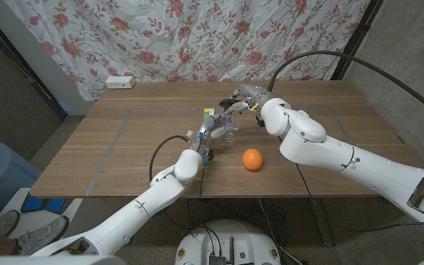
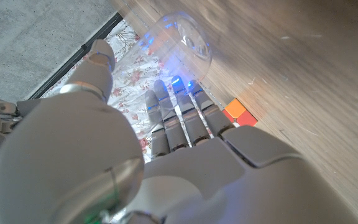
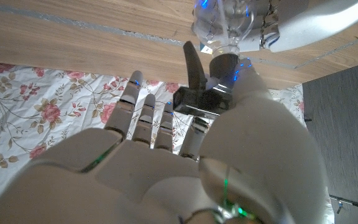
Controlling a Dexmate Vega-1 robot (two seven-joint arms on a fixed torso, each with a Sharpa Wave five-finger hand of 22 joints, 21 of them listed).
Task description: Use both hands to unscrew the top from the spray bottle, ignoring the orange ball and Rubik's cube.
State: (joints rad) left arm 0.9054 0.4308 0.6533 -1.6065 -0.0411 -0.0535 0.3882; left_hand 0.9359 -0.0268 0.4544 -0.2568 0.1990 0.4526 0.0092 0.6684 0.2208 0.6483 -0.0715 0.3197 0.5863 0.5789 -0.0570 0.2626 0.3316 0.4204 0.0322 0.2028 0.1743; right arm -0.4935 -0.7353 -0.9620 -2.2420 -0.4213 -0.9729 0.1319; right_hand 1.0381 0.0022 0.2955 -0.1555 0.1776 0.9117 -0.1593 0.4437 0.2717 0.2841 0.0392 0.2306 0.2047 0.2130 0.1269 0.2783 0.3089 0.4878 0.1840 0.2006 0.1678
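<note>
The clear spray bottle (image 1: 227, 132) stands upright near the table's middle, with its black spray top (image 1: 232, 109) on it. My left hand (image 1: 203, 141) grips the bottle's body from its left side; in the left wrist view my fingertips (image 2: 174, 87) press against the clear bottle (image 2: 180, 38). My right hand (image 1: 246, 98) reaches in from the right and holds the top. The right wrist view has the black spray top (image 3: 202, 87) between my thumb and fingers, above the clear bottle (image 3: 224, 22). My left hand (image 3: 319, 23) is beside the bottle there.
An orange ball (image 1: 252, 159) lies in front of the bottle, to its right. A Rubik's cube (image 1: 209, 112) sits just behind my left hand, also the Rubik's cube (image 2: 240, 114). A white power strip (image 1: 120, 82) lies at the table's far left edge (image 1: 160, 83), before a flowered curtain.
</note>
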